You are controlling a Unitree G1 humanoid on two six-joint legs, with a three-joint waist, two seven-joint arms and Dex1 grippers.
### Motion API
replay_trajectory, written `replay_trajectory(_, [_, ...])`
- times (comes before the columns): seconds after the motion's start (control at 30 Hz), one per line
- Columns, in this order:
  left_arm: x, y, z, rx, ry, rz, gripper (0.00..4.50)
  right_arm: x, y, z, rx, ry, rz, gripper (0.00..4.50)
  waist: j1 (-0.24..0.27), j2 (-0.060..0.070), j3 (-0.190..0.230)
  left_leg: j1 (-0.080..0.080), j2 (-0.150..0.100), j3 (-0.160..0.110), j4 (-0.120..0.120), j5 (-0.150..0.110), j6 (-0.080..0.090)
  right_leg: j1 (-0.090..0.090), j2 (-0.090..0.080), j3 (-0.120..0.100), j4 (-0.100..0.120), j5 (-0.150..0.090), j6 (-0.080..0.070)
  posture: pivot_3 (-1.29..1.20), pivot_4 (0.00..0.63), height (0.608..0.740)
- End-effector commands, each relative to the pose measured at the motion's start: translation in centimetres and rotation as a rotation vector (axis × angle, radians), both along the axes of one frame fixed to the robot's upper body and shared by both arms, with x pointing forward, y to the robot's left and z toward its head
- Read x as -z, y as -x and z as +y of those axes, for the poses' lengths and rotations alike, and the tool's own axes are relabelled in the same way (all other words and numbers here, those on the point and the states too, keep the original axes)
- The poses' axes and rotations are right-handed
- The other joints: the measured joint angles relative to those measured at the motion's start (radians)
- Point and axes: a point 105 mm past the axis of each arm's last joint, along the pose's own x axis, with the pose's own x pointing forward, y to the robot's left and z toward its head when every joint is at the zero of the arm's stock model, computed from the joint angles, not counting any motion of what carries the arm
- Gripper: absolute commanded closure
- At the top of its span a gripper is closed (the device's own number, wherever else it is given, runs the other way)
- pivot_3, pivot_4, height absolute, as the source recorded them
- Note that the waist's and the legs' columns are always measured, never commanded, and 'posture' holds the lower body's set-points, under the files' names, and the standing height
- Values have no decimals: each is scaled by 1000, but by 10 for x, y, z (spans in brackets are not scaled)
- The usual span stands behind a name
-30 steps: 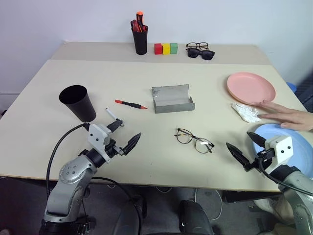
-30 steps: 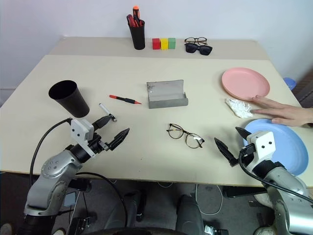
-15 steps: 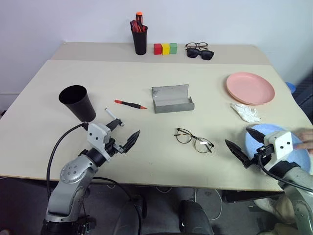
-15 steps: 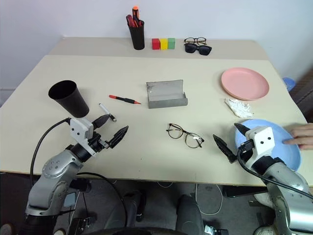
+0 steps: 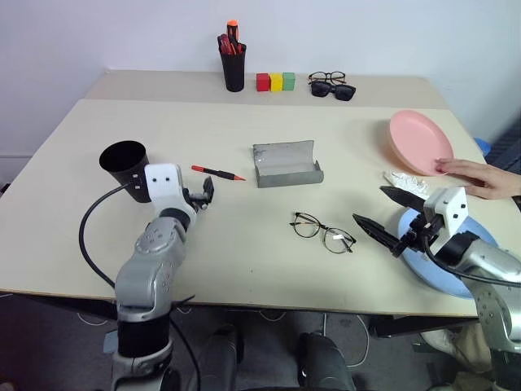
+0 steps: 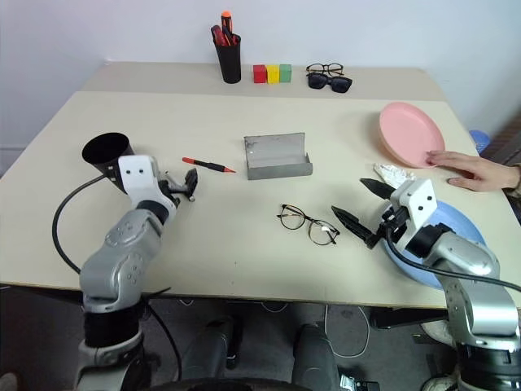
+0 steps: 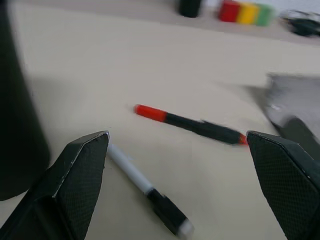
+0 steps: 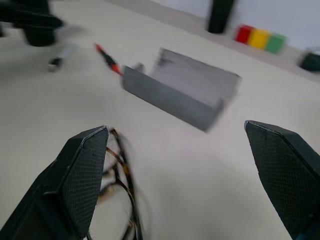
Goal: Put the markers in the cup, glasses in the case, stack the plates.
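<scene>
The left tool [image 7: 177,190] hangs with its two fingers spread wide and nothing between them. Just ahead of it on the desk [image 5: 244,155] lie the white marker [image 7: 145,192], nearest its fingertips, and the red marker [image 7: 192,126] a little beyond. The black cup [image 5: 126,167] stands right beside this tool, on its outer side.

The right tool [image 6: 364,213] is also wide open and empty. The wire-framed glasses [image 6: 308,226] lie on the desk just beside its fingertips, toward the left tool. The grey case [image 6: 278,156] sits open farther ahead. The blue plate [image 6: 472,244] lies under that arm. The pink plate [image 6: 409,134] is tilted up, beyond it, with a person's hand [image 6: 466,169] at its edge.
</scene>
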Motion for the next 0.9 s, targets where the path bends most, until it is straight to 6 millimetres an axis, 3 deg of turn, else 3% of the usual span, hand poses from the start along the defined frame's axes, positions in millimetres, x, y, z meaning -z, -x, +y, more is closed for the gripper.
replay_trajectory(0.03, [3, -5, 9, -114, 66, 116, 0, -11, -5, 7, -81, 25, -41, 64, 0, -3, 1, 0, 0, 0, 0, 0, 0, 0, 0, 0, 0, 0, 0, 0, 150, 740])
replay_trajectory(0.27, [23, -17, 19, -282, 150, 333, 0, -25, -19, 25, -193, 55, -84, 64, 1, -8, 5, -1, 0, 0, -1, 0, 0, -1, 0, 0, 0, 2, 4, 0, 150, 740])
replay_trajectory(0.5, [32, -29, 18, -331, 200, 428, 0, -28, -22, 28, -211, 68, -93, 64, 4, -9, 6, -1, -2, 0, 0, 0, -1, 0, -1, 0, -1, 2, 7, 0, 150, 740])
replay_trajectory(0.6, [35, -34, 16, -335, 194, 461, 845, -29, -20, 27, -206, 68, -96, 0, 5, -9, 5, 0, -2, 0, 0, 1, -2, 0, 0, 0, 0, 3, 7, 0, 150, 740])
replay_trajectory(0.83, [36, -37, 10, -299, 210, 488, 4315, -29, -17, 24, -188, 72, -96, 0, 25, -9, 5, 0, -2, 0, 0, 1, -4, 0, -1, 0, 1, 3, 7, 0, 150, 740])
replay_trajectory(0.9, [35, -36, 7, -272, 199, 484, 4420, -29, -16, 23, -185, 74, -94, 0, 28, -9, 5, 0, -2, 0, 0, 1, -4, 0, -1, 0, 1, 3, 7, 0, 150, 740])
